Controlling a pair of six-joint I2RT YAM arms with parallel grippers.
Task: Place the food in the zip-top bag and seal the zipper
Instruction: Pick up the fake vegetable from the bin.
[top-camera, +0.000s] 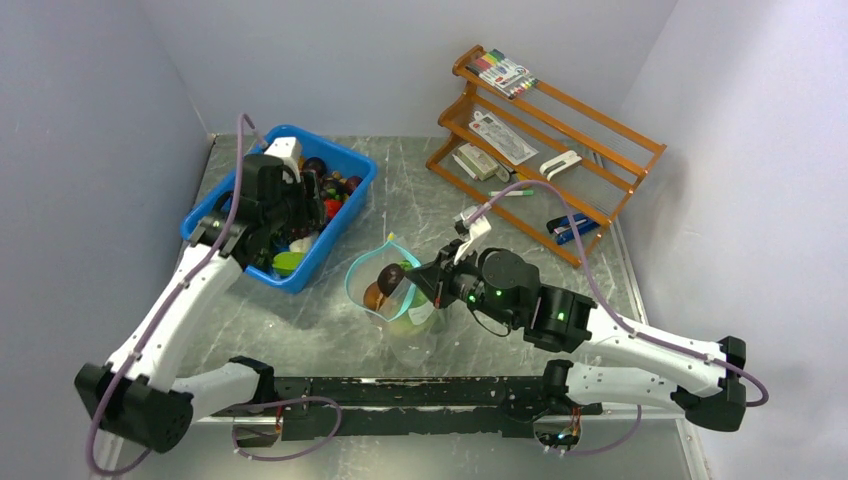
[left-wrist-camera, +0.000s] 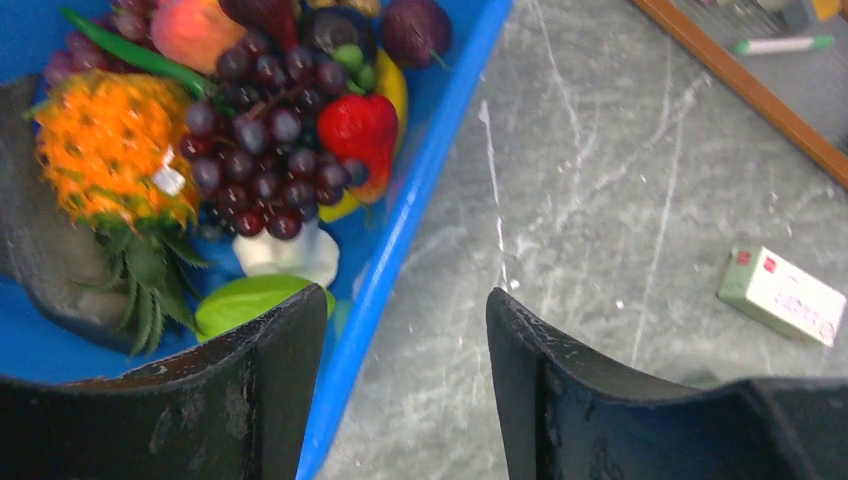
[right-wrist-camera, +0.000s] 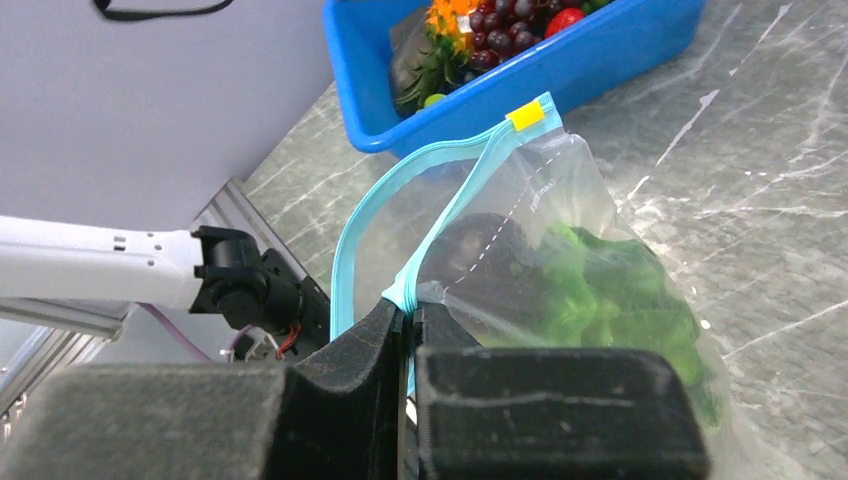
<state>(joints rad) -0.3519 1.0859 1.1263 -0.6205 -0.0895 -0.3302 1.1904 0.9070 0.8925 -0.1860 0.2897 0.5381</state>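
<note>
The clear zip-top bag (top-camera: 405, 310) stands mid-table with its mouth open, ringed by the teal zipper (right-wrist-camera: 360, 215) with a yellow tip (right-wrist-camera: 526, 115). Inside it I see green lettuce (right-wrist-camera: 600, 290), a dark avocado (right-wrist-camera: 480, 250) and brown round fruit (top-camera: 385, 280). My right gripper (right-wrist-camera: 408, 312) is shut on the zipper strip at the right side of the bag's mouth and holds it up. My left gripper (left-wrist-camera: 405, 310) is open and empty, above the right rim of the blue bin (top-camera: 350, 205). The bin holds purple grapes (left-wrist-camera: 250, 150), a strawberry (left-wrist-camera: 360, 130), a pineapple (left-wrist-camera: 115, 145) and other toy food.
An orange wooden rack (top-camera: 545, 150) with markers and white stationery packs stands at the back right. A small white-green box (left-wrist-camera: 780, 295) and a green marker (left-wrist-camera: 780, 44) lie on the grey table right of the bin. Walls close in left, right and behind.
</note>
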